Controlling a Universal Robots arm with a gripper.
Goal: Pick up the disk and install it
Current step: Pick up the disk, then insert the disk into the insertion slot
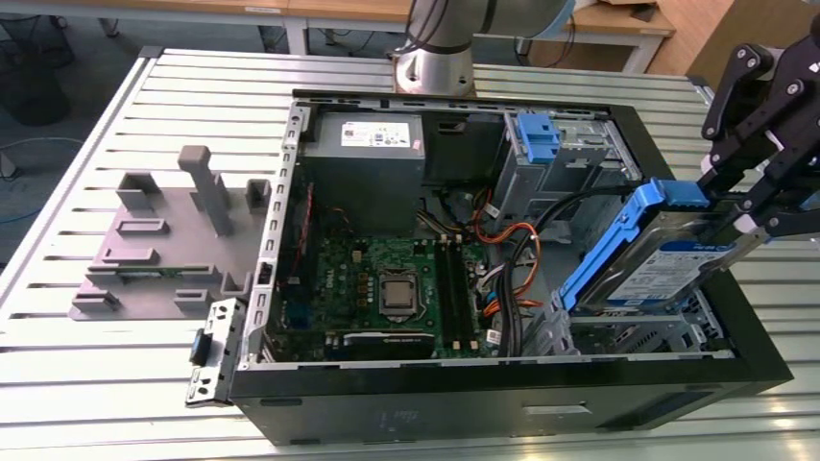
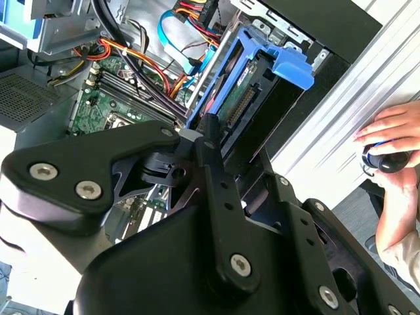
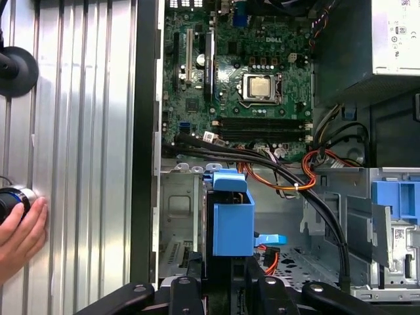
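Note:
The disk, a silver drive with a blue-and-white label in a blue carrier bracket, hangs tilted over the metal drive cage at the front corner of the open computer case, on the exterior view's right. Its lower end dips into the cage. My gripper is shut on the disk's upper end. In the second wrist view the black fingers clamp the disk edge-on. In the first wrist view the disk's blue carrier stands just beyond the gripper, above the cage floor.
The black case holds a motherboard, a grey power supply, a tall blue latch and loose cables close to the disk. A grey fixture stands on the exterior view's left. A person's hand rests on the table.

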